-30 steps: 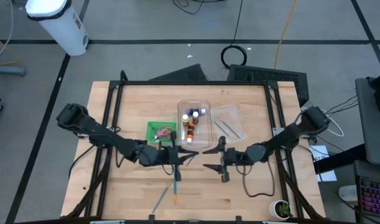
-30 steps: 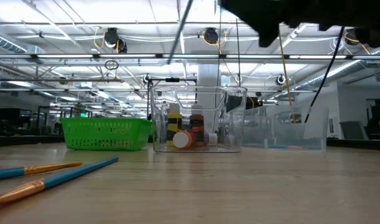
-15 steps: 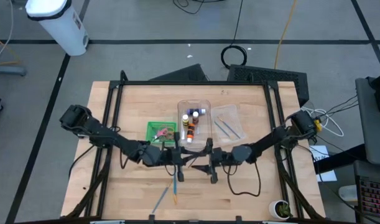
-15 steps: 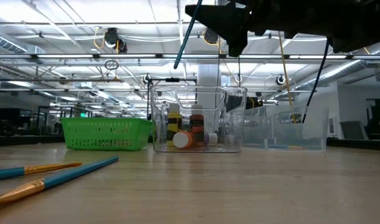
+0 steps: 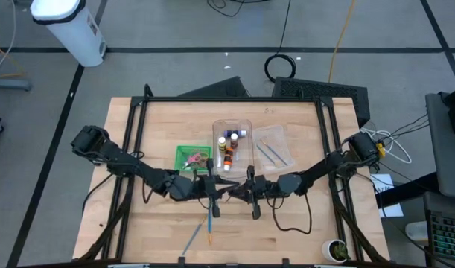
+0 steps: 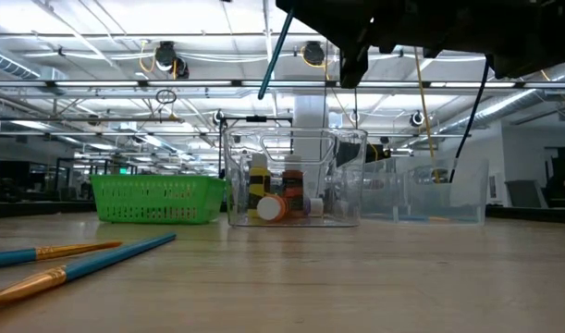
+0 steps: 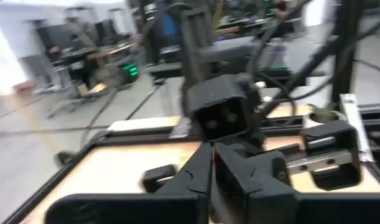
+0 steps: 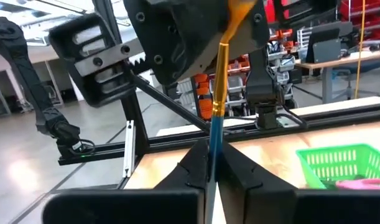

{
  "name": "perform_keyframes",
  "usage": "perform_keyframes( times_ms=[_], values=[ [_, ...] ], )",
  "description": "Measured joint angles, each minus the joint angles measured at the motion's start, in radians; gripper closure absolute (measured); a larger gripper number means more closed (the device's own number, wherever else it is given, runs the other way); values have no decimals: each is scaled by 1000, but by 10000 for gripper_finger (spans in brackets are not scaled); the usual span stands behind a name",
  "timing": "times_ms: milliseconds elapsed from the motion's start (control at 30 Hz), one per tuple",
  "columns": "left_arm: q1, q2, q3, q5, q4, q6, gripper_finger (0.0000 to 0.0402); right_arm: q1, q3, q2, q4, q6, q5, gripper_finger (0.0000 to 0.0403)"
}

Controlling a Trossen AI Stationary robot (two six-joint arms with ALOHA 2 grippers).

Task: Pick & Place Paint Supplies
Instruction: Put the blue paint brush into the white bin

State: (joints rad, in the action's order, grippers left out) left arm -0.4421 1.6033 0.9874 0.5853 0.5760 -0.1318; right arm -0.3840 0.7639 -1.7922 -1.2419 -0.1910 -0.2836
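A thin brush [image 8: 217,93] with a blue handle, gold ferrule and orange bristles hangs above the table's middle. Both grippers meet at it. My left gripper [image 5: 214,190] comes from the table's left and is shut on it. My right gripper [image 5: 244,191] comes from the right and is shut on it too. In the low view the blue handle [image 6: 272,57] slants down, its free end well above the wood. Two more blue brushes [image 5: 201,234] lie flat near the table's near edge. My left gripper has the brush between its two shut fingers, where a thin orange strip [image 7: 209,163] shows. The fingers lie level, from the table's left. Its own fingers hide which part it grips. The brush is clear of the table. My right gripper pinches the blue handle [image 8: 213,146] between its two fingers, below the gold ferrule. The fingers lie level, from the table's right, across the brush. The bristle end [image 8: 234,15] rises past the fingers toward the left gripper. The brush is clear of the table.
A green basket [image 5: 184,152] with scissors stands left of centre. A clear bin [image 5: 246,126] holds small paint bottles, and a second clear bin [image 5: 283,141] to its right holds brushes. The near half of the wooden table [image 5: 287,238] carries the two loose brushes and a small potted plant.
My right gripper has moved toward the table's left, up to the brush held by my left gripper, and has shut on its blue handle. The brush has stayed where it was, slanted and clear of the table.
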Motion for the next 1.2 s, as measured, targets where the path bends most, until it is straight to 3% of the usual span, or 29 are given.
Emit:
perform_keyframes(
  times_ms=[200,367,533,633,733,800,1000,1200],
  values=[
    [-61,-109,18,212,-247,123,279,2,-6,131,222,0,-16,398],
    [-100,-169,19,168,-495,292,196,5,-6,368,593,52,-182,398],
    [-120,-175,19,110,-692,490,150,34,-6,595,995,22,-377,398],
    [-122,-157,19,91,-765,592,139,88,-7,685,1257,-81,-424,398],
    [-121,-128,18,87,-810,649,139,153,-47,730,1393,-173,-419,398],
    [-117,-114,18,87,-814,662,143,190,-95,743,1407,-195,-411,398],
    [-112,-91,18,86,-813,665,159,286,-230,751,1375,-289,-247,389],
    [-106,-91,18,87,-811,661,164,323,-272,751,1372,-321,-239,333]
  ],
)
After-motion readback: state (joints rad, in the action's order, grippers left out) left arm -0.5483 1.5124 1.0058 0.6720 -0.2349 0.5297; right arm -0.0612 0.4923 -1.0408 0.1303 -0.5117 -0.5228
